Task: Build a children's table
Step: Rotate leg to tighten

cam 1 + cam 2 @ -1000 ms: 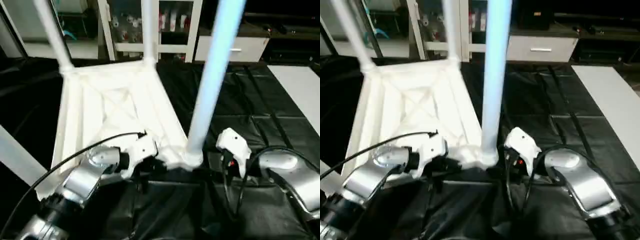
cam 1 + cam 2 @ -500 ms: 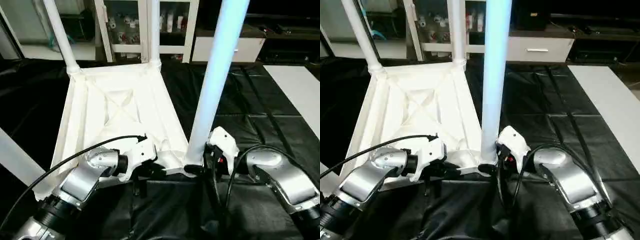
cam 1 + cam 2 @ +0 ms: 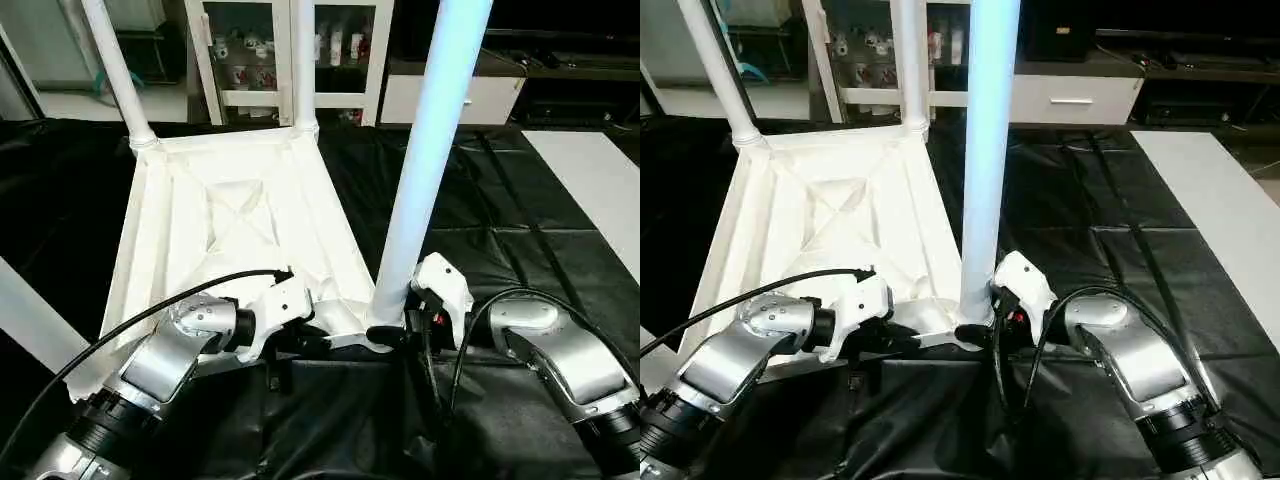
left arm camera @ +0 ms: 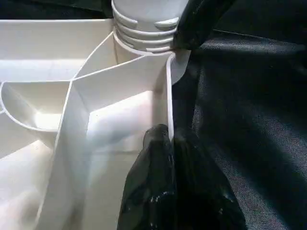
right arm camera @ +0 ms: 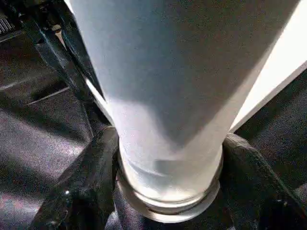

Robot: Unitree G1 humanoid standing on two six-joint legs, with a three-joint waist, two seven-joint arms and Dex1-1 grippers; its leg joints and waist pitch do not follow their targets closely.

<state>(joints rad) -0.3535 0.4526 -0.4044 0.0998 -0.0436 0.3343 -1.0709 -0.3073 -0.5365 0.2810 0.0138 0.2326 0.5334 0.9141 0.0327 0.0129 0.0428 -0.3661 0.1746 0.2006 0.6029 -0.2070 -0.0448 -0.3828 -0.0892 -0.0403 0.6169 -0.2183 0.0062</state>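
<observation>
The right tool (image 5: 165, 191) had moved in from beside the near leg (image 3: 425, 170) and closed around its base. The left tool (image 4: 172, 143) pinched the upturned tabletop (image 3: 235, 230) rim, lying on the black-covered desk (image 3: 500, 210).

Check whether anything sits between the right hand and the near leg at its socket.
Nothing visible does. The right hand already has a black finger on each side of the near leg, just above the tabletop's corner socket. The left hand pinches the tabletop's rim beside it.
</observation>
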